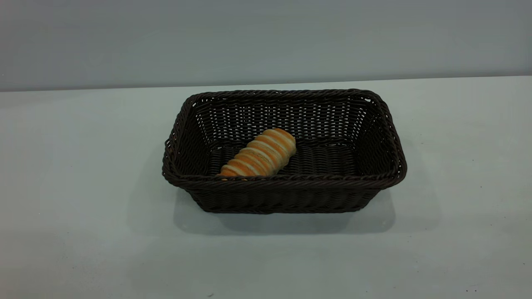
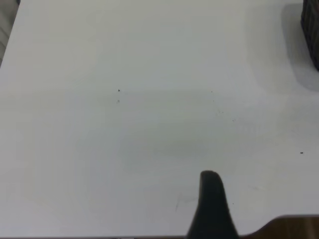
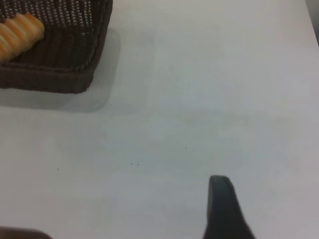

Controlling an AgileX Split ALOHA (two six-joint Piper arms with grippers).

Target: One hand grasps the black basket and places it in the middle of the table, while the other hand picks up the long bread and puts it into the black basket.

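Bare desk (image 1: 83,249) fills the foreground of the exterior view; mid-desk sits the basket (image 1: 286,195), the bread (image 1: 259,158) lying slantwise on its floor, so the task looks done. No arm shows here.

Left wrist view: one dark finger of the left pincer (image 2: 213,209) over bare desk, basket corner far off. I cannot tell its state.

Right wrist view: one finger of the right pincer (image 3: 225,211), well apart from the basket, so nothing is held. No writing is readable.

I see only one of the left gripper's fingers (image 2: 212,206), and one of the right's (image 3: 223,209). The basket (image 1: 286,195) rim hides the bread (image 1: 259,159) lower end.
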